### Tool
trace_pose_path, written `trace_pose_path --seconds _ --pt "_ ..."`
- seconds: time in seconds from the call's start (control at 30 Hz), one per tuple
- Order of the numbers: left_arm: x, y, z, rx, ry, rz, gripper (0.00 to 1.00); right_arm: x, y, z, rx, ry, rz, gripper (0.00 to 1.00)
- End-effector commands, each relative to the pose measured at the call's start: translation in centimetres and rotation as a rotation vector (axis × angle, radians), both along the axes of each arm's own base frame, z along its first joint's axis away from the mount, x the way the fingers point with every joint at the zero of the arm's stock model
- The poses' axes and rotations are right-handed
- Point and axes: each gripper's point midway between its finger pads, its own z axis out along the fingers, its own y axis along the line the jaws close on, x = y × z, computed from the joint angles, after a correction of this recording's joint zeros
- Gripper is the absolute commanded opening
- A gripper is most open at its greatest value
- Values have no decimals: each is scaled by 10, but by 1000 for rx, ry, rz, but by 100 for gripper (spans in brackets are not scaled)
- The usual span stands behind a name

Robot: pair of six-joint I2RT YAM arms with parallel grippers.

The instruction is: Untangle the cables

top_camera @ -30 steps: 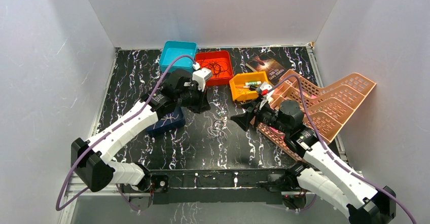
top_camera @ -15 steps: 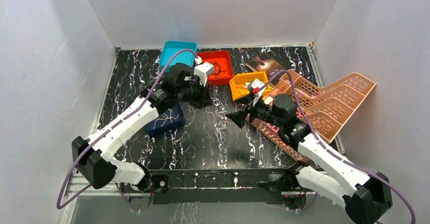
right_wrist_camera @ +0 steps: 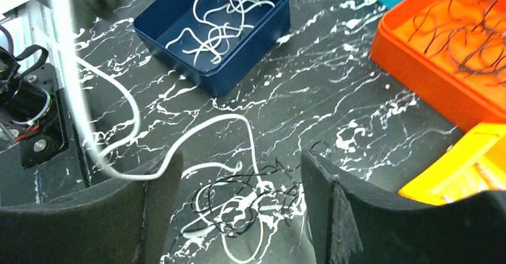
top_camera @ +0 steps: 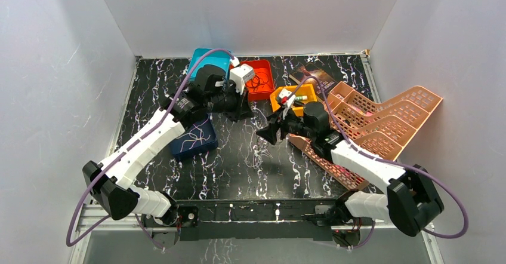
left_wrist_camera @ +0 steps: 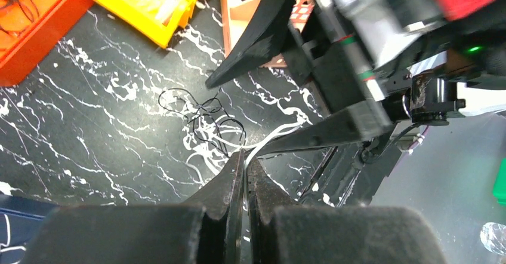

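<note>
1. Top external: high behind the arm bases, looking down over the whole worktop [top_camera: 238, 162].
2. Left wrist: close and low, facing right past the left pincer [left_wrist_camera: 246, 158].
3. Right wrist: close, facing left and far past the right pincer [right_wrist_camera: 238, 156].
4. Both wrist views share the cables [left_wrist_camera: 206, 123] mid-worktop.

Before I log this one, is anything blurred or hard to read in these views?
Left wrist: own fingers soft, cables sharp. Right wrist: white cable smeared at left edge. Top: evenly lit, cables lost among white veins in the table.
</note>
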Motion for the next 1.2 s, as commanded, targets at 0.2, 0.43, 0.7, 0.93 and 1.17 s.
trace_pose_path --seconds 0.2,0.43,0.7,0.93,1.17 --pt "-3 -6 55 -71 -81 -41 0 19 4 -16 62 67 -99 64" --pt "-2 -5 87 -108 -143 -39 0 28 -3 -55 29 191 -201 46" --pt "23 12 129 -72 -283 82 0 15 -8 -97 2 313 -220 41" --pt "43 25 171 -51 -414 172 0 -1 -14 -114 -8 368 -204 42" --pt "56 40 219 -73 -556 260 0 -14 -17 -104 2 363 -171 50"
